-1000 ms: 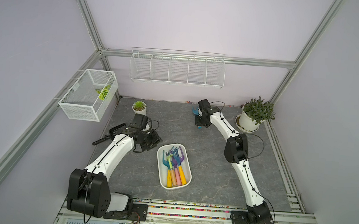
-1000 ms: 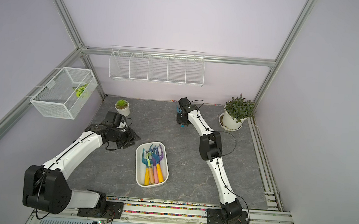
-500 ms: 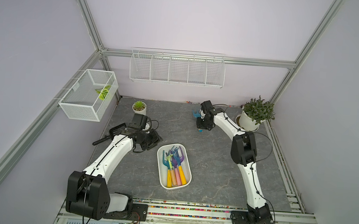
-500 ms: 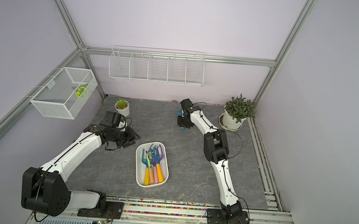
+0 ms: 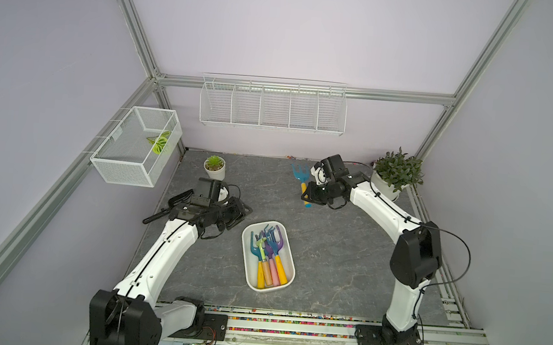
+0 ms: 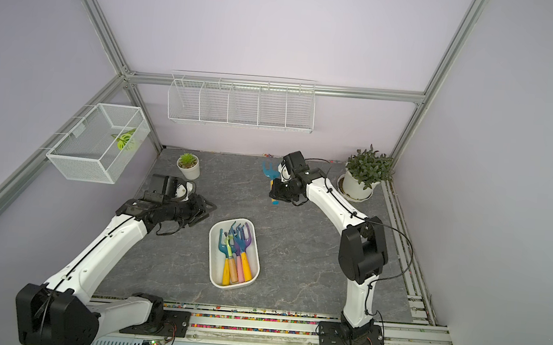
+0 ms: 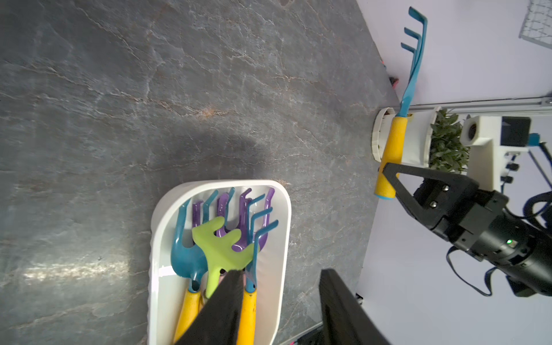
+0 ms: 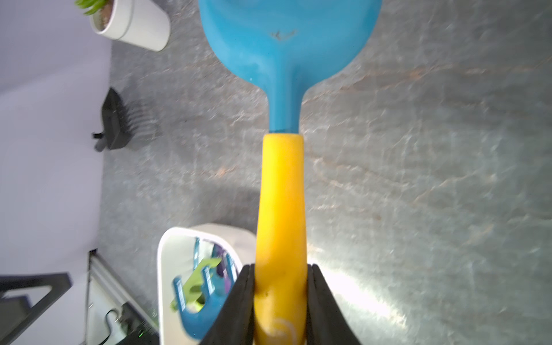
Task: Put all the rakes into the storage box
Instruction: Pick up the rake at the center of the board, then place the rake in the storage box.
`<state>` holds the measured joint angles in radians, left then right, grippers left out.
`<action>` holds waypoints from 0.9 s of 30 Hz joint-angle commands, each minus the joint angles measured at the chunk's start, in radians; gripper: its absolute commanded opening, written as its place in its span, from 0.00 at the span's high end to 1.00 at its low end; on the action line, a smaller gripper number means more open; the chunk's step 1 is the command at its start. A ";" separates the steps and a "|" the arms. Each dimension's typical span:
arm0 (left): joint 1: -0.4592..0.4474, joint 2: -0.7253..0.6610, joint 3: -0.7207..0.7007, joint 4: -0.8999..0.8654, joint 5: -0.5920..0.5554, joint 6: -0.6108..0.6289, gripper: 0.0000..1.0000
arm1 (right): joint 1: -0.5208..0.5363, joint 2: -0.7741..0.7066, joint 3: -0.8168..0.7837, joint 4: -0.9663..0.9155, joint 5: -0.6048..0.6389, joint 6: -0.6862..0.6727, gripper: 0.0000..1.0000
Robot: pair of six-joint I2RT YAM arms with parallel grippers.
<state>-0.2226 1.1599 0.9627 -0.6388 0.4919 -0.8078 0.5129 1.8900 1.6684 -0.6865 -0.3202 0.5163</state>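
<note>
1. Clamping the yellow handle near its butt end, the right gripper (image 8: 280, 268) holds the rake (image 8: 280, 191). Both jaws press against the handle's sides, and the blue head stands well beyond them.
2. Location: in both top views the rake (image 5: 302, 182) is toward the back of the table (image 5: 329, 253), well apart from the storage box (image 5: 249, 246). In the left wrist view it appears clear of the tabletop.
3. Handling (judged): the tool looks like plastic, so it is probably light and stiff. The smooth, slightly tapered handle could swivel between the jaws, and a hold nearer mid-handle would steady the long head.
4. The box already holds several rakes, so the curved tines may snag on them during lowering.
5. Right arm: reaches toward the back wall, with the forearm angled inward toward the table's middle.
6. Left arm: bent, with the left gripper (image 5: 237, 211) raised just beside the box, its jaws parted and empty.
</note>
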 commanded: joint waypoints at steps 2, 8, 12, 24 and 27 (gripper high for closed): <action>0.006 -0.055 -0.040 0.056 0.052 -0.044 0.51 | 0.067 -0.111 -0.072 0.051 -0.056 0.062 1.00; 0.006 -0.096 -0.048 0.096 0.080 -0.086 0.50 | 0.190 -0.212 -0.154 0.032 0.000 0.108 1.00; 0.006 -0.113 -0.054 0.149 0.099 -0.134 0.48 | 0.263 -0.260 -0.218 0.053 0.008 0.158 1.00; -0.100 -0.188 -0.122 0.156 0.020 -0.206 0.48 | 0.404 -0.250 -0.201 0.029 0.061 0.244 1.00; -0.104 -0.254 -0.143 0.093 -0.032 -0.223 0.49 | 0.458 -0.204 -0.116 -0.122 0.188 0.181 1.00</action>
<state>-0.3222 0.9642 0.8371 -0.4934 0.5270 -1.0035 0.9264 1.6569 1.4853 -0.6868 -0.2539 0.7464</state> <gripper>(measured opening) 0.515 0.273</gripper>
